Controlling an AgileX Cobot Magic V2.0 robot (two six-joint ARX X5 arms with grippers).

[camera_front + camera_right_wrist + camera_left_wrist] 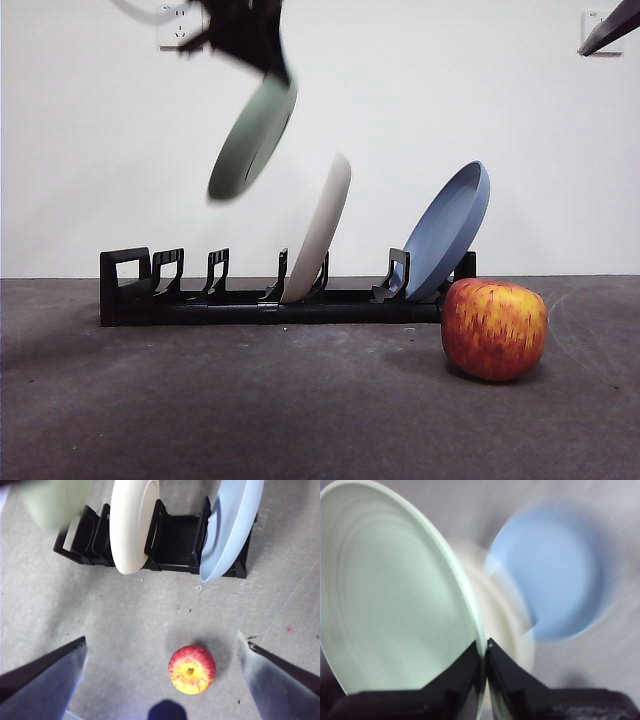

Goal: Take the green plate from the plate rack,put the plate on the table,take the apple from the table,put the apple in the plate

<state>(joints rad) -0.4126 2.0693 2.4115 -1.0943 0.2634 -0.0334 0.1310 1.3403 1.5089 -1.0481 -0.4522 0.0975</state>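
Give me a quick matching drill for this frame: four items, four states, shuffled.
Items:
1. green plate
2. cream plate
3. apple
4. right hand

States:
A. on the table, beside the plate rack end
B. open, above the apple
C. leaning in a middle rack slot
D. lifted clear of the rack, clamped in the left hand

Pairs: 1-D, 2-C, 3-A, 4-B

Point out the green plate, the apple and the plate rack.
green plate [250, 140], front view, middle of its underside.
apple [494, 328], front view, centre of its skin.
plate rack [124, 290], front view, boxy loop end.
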